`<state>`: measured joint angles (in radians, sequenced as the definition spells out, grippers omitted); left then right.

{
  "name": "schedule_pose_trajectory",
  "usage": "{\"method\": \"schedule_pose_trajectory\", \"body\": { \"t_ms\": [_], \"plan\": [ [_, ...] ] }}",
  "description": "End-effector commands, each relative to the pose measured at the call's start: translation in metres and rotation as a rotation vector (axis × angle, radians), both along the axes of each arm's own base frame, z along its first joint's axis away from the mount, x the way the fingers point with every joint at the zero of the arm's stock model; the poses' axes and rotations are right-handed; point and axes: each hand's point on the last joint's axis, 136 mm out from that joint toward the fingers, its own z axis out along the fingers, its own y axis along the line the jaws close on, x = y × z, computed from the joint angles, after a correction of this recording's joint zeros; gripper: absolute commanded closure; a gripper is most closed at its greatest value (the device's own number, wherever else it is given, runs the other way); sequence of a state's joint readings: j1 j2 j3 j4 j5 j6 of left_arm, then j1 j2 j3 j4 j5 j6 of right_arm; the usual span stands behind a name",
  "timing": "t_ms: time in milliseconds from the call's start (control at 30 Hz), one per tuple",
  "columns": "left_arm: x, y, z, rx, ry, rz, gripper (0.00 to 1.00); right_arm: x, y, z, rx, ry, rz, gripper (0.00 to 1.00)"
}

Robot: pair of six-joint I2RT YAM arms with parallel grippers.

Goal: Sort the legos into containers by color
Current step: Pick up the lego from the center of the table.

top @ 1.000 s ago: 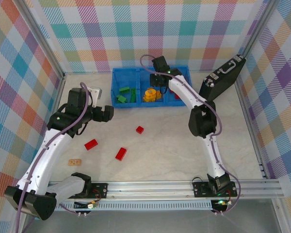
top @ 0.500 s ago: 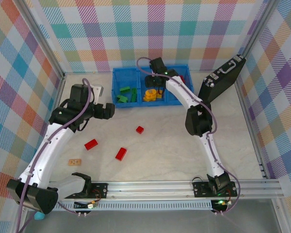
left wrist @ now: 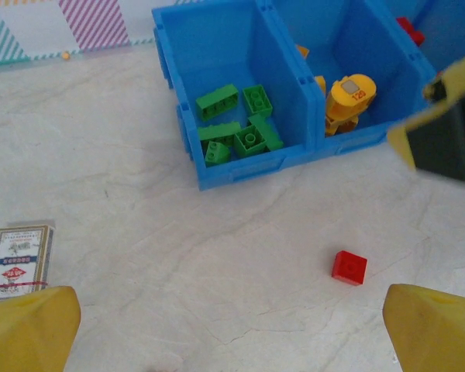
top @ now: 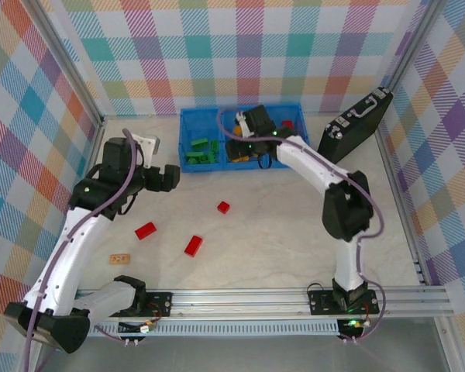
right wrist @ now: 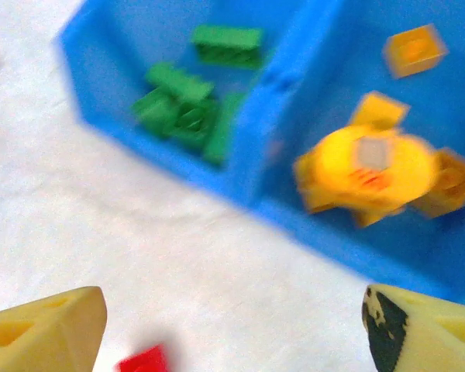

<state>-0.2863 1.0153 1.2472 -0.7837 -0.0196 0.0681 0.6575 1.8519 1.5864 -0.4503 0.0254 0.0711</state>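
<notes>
Legos (left wrist: 236,128) of the green kind are piled in the left compartment of the blue tray (left wrist: 248,169). Orange-yellow bricks (right wrist: 372,167) are in the middle one, and a red brick (left wrist: 407,29) sits in the right one.

Three more reds lie loose on the desk (top: 294,232). There's a small square brick (top: 223,207), then nearer the arms a long red brick (top: 145,230) and a second long one (top: 193,246).

The left gripper (left wrist: 232,333) hangs over the desk in front of the tray, jaws spread wide with nothing between them. The right gripper (right wrist: 232,333) is close to the tray's front wall by the middle compartment. Its jaws are spread and empty too, though that wrist view is pretty blurry.

Other stuff: a tan tile (top: 120,257) lies by the left arm, a black case (top: 356,124) stands just right of the tray, and a small printed box (left wrist: 17,260) sits left of it.
</notes>
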Motion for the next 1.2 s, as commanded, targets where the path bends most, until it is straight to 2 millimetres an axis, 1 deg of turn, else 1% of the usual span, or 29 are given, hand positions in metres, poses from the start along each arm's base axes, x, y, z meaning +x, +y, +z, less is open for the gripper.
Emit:
{"method": "schedule_pose_trajectory", "body": {
  "t_ms": [0, 33, 67, 100, 167, 267, 367, 467, 567, 633, 767, 933, 1000, 1033, 1067, 1100, 1133, 1167],
  "plan": [
    [-0.01, 0.002, 0.004, 0.0, -0.017, -0.003, 0.0, -0.033, 0.013, -0.024, 0.005, -0.002, 0.162, 0.11],
    [-0.012, 0.002, 0.006, -0.004, -0.021, -0.007, 0.0, -0.041, 0.012, -0.031, 0.009, 0.023, 0.179, 0.08],
    [-0.014, 0.002, 0.007, -0.01, -0.024, -0.009, 0.0, -0.049, 0.011, -0.037, 0.014, 0.046, 0.196, 0.02],
    [-0.016, 0.002, 0.008, -0.012, -0.025, -0.012, 0.0, -0.055, 0.011, -0.042, 0.017, 0.066, 0.206, 0.0],
    [-0.022, 0.003, 0.009, -0.016, -0.023, -0.014, 0.0, -0.067, 0.012, -0.05, 0.005, 0.082, 0.231, 0.01],
    [-0.031, 0.006, 0.009, -0.016, -0.023, -0.008, 0.0, -0.077, 0.014, -0.061, -0.058, 0.059, 0.264, 0.01],
    [-0.04, 0.007, 0.007, -0.023, -0.026, -0.019, 0.0, -0.082, 0.022, -0.077, -0.125, 0.03, 0.324, 0.01],
    [-0.048, 0.003, 0.006, -0.047, -0.043, -0.053, 0.0, -0.085, 0.034, -0.094, -0.181, 0.006, 0.362, 0.01],
    [-0.055, 0.0, 0.013, -0.065, -0.063, -0.076, 0.0, -0.091, 0.045, -0.108, -0.222, -0.005, 0.411, 0.0],
    [-0.057, 0.0, 0.016, -0.065, -0.061, -0.079, 0.0, -0.092, 0.049, -0.117, -0.242, -0.001, 0.422, 0.0],
    [-0.065, -0.001, 0.024, -0.064, -0.064, -0.097, 0.0, -0.088, 0.048, -0.132, -0.284, 0.01, 0.423, 0.01],
    [-0.083, 0.002, 0.052, -0.032, -0.101, -0.121, 0.0, -0.084, 0.046, -0.146, -0.324, 0.017, 0.422, 0.07],
    [-0.088, 0.005, 0.06, -0.016, -0.115, -0.123, 0.0, -0.082, 0.045, -0.153, -0.344, 0.023, 0.421, 0.13],
    [-0.09, 0.006, 0.063, -0.004, -0.124, -0.122, 0.0, -0.082, 0.045, -0.156, -0.353, 0.028, 0.422, 0.19],
    [-0.092, 0.008, 0.066, 0.01, -0.132, -0.119, 0.0, -0.082, 0.045, -0.159, -0.361, 0.034, 0.422, 0.3],
    [-0.092, 0.01, 0.067, 0.023, -0.137, -0.113, 0.0, -0.081, 0.044, -0.162, -0.372, 0.039, 0.419, 0.37],
    [-0.093, 0.012, 0.069, 0.037, -0.141, -0.107, 0.0, -0.081, 0.042, -0.166, -0.384, 0.048, 0.416, 0.42],
    [-0.093, 0.014, 0.07, 0.049, -0.142, -0.104, 0.0, -0.081, 0.041, -0.168, -0.392, 0.054, 0.416, 0.43]
  ]
}}
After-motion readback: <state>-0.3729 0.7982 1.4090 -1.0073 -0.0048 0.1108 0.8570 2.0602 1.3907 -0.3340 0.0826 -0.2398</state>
